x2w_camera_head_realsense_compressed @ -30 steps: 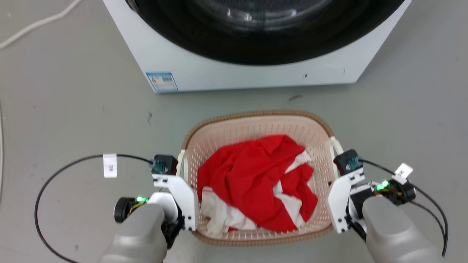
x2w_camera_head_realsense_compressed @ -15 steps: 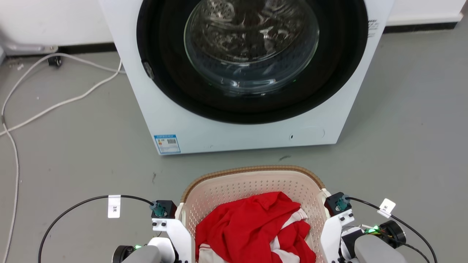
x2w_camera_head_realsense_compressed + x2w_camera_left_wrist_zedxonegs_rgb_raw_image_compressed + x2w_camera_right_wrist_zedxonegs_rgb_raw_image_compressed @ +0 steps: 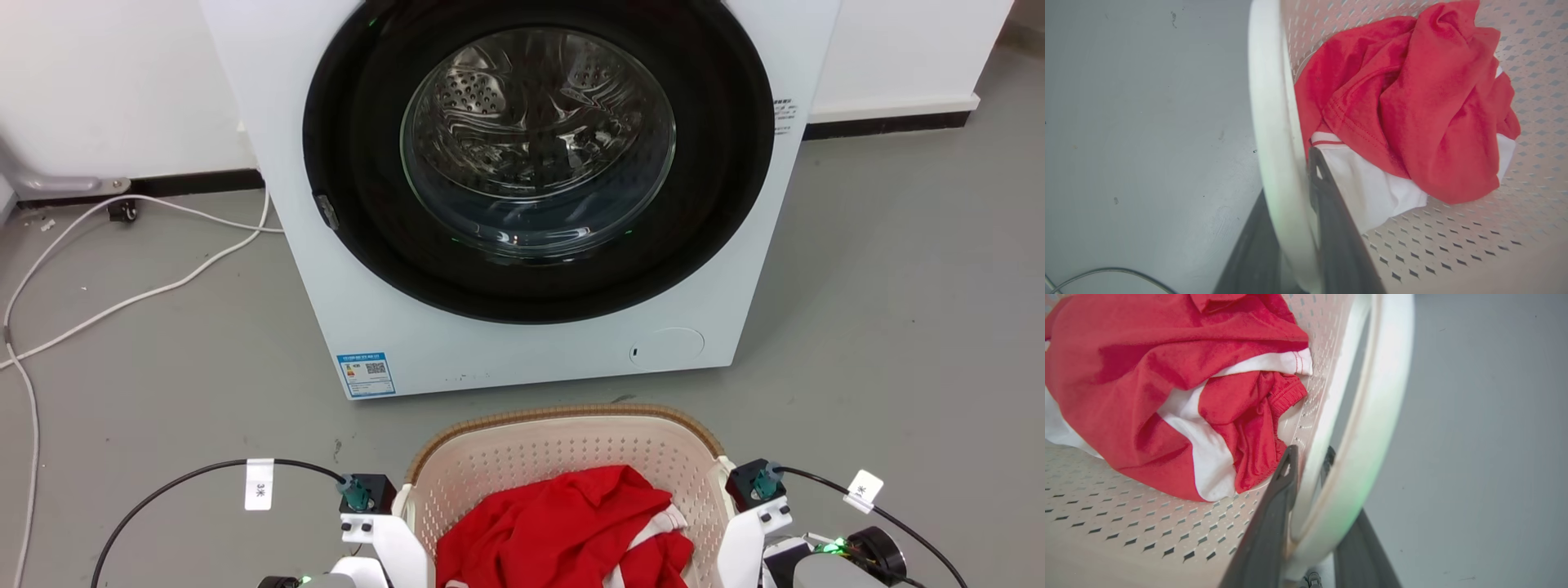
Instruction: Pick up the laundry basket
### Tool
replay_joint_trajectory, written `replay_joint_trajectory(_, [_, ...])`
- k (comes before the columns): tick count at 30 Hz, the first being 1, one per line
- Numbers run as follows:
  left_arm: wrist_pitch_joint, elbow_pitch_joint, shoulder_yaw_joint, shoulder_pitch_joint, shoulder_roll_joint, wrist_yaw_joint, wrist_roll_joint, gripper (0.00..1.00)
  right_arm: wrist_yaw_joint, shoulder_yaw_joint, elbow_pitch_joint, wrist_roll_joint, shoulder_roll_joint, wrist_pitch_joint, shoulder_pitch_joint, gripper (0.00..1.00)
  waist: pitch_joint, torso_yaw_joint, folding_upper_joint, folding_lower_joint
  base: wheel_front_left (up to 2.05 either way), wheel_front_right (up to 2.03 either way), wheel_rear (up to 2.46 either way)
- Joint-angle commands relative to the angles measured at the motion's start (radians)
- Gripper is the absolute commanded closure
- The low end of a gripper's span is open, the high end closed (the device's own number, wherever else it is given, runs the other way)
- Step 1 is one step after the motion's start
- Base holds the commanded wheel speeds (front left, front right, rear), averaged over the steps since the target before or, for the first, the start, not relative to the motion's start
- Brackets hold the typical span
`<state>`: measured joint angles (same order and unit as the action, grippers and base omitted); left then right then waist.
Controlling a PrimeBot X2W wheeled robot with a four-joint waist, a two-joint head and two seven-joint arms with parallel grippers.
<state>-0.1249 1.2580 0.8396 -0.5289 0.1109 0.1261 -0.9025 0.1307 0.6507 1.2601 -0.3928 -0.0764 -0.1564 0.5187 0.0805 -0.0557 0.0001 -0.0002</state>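
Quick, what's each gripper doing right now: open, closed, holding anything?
Left gripper: shut on the laundry basket, fingers either side of its left handle.
Right gripper: shut on the laundry basket, fingers either side of its right handle.

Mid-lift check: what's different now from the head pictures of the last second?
The head camera has tilted up: the door of the washing machine is now mostly in frame and the laundry basket sits at the bottom edge. Unchanged: left gripper and right gripper stay clamped on its side handles, red garment inside. The basket has left the floor.
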Motion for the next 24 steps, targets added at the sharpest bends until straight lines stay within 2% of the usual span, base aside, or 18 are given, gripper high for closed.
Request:
replay_joint_trajectory(1, [-0.001,-0.001,0.006,0.010,-0.002,0.007,-0.004,1.00,0.000,0.014,-0.008,-0.013,-0.007,0.000,-0.016,1.00,0.006,0.002,-0.0001,0.0002,0.00,0.00,0.00])
replay_joint_trajectory(24, [0.010,0.009,0.048,0.026,-0.001,0.006,-0.042,1.00,0.000,0.173,-0.011,-0.181,-0.040,0.005,-0.031,1.00,0.027,0.014,-0.0001,0.0002,0.00,0.00,0.00])
